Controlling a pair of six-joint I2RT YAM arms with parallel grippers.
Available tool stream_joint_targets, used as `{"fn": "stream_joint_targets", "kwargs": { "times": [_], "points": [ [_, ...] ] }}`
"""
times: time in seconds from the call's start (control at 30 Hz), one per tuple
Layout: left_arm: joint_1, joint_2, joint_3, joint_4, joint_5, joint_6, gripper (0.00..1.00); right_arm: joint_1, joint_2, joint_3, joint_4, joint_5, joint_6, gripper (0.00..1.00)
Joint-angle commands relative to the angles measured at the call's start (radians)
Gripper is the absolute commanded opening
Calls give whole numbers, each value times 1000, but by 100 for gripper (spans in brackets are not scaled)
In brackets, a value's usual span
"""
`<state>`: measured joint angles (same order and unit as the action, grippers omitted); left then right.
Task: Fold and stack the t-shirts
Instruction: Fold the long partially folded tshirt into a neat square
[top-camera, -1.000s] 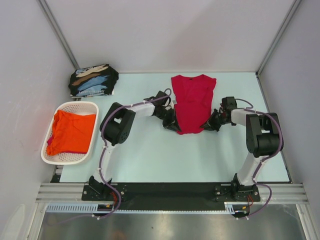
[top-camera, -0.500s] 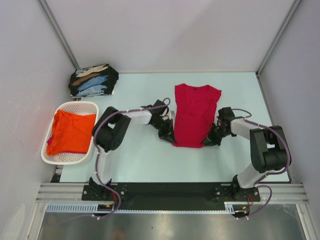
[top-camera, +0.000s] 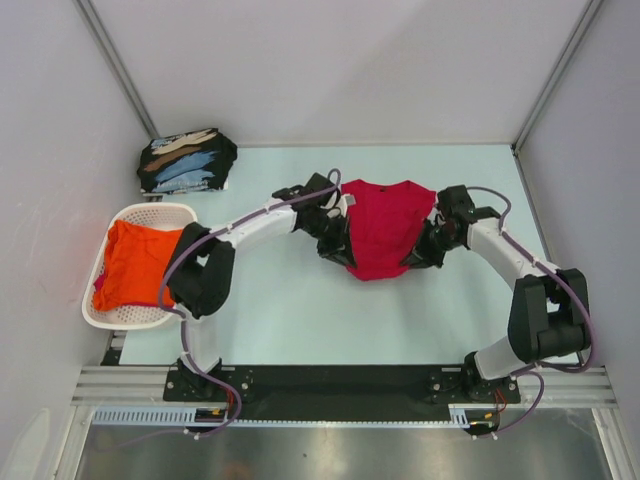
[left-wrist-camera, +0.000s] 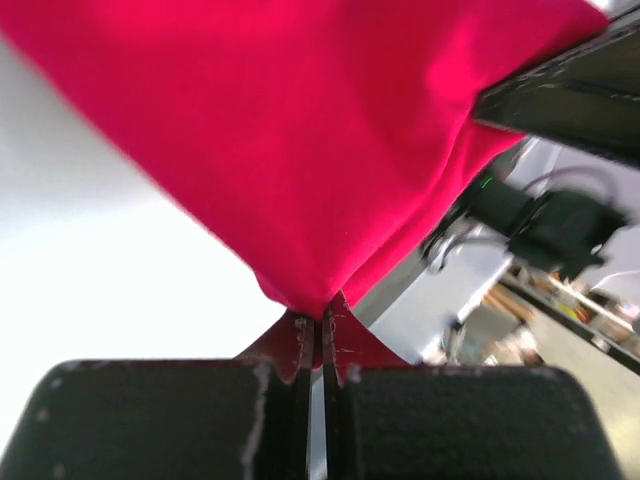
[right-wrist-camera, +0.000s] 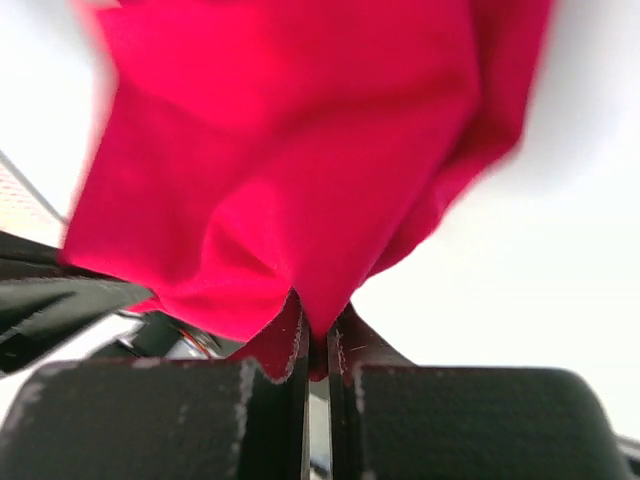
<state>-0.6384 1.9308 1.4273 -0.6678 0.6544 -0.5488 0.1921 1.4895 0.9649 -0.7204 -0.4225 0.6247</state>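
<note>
The crimson red t-shirt (top-camera: 383, 228) hangs between my two grippers above the table's middle back. My left gripper (top-camera: 336, 243) is shut on its left edge; the cloth shows pinched between the jaws in the left wrist view (left-wrist-camera: 330, 180). My right gripper (top-camera: 427, 245) is shut on its right edge, also pinched in the right wrist view (right-wrist-camera: 290, 160). The orange t-shirt (top-camera: 140, 262) lies in the white basket (top-camera: 160, 212) at the left. Folded black t-shirts with light-blue and tan prints (top-camera: 186, 160) are stacked at the back left.
The grey side walls and corner posts close in the table on the left, right and back. Both arms stretch far over the table toward its middle.
Both grippers have lifted and carried the red shirt's lower edge toward the back, so the shirt now looks shorter and bunched. Both arms have stretched out further.
</note>
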Motion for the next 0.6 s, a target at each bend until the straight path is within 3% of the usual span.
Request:
{"fn": "stream_joint_targets", "kwargs": {
  "times": [0.0, 0.17, 0.57],
  "points": [
    [31, -10, 134, -56, -67, 17, 0, -23, 63, 184, -34, 33, -34, 0],
    [55, 45, 202, 5, -76, -57, 0, -62, 162, 291, 33, 30, -51, 0],
    [111, 296, 568, 19, -82, -170, 0, -118, 399, 489, 113, 4, -91, 0]
  ]
}}
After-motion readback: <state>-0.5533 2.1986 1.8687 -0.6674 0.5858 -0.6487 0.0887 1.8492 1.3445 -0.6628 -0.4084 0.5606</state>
